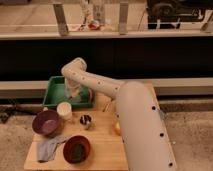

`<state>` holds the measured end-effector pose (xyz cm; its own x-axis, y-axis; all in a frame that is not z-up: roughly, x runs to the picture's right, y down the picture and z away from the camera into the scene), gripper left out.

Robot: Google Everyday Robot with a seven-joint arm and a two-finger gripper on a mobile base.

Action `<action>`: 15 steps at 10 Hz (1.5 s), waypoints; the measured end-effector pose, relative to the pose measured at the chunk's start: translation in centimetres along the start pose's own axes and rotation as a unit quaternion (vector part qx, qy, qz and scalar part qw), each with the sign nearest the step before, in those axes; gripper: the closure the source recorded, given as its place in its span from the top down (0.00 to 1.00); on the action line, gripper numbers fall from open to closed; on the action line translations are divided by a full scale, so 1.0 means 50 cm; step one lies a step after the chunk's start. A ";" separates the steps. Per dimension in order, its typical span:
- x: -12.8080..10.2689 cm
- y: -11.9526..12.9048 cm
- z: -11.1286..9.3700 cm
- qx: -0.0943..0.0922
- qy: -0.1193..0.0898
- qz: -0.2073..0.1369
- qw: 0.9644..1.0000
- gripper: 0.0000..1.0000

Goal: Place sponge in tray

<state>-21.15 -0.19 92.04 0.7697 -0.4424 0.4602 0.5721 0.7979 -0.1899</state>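
The green tray sits at the back left of the wooden table. My arm reaches over from the right and bends down over the tray. The gripper is above the tray. A pale yellowish piece, which seems to be the sponge, shows at the gripper. I cannot tell whether it is held or lying on the tray floor. A reddish object lies at the tray's right end.
In front of the tray stand a white cup, a purple bowl and a red bowl with dark contents. A grey cloth lies at the front left. A small dark object and an orange thing sit mid-table.
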 end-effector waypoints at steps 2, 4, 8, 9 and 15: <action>0.003 0.002 -0.001 0.005 -0.002 0.000 1.000 0.80; 0.005 0.004 -0.001 0.007 -0.001 0.002 1.000 0.80; 0.001 0.006 0.003 0.008 -0.002 0.005 1.000 0.80; 0.002 0.007 0.003 0.009 -0.002 0.005 1.000 0.80; 0.004 0.008 0.002 0.008 -0.002 0.006 1.000 0.80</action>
<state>-20.79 0.08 92.17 0.7752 -0.4321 0.4607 0.5585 0.8097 -0.1803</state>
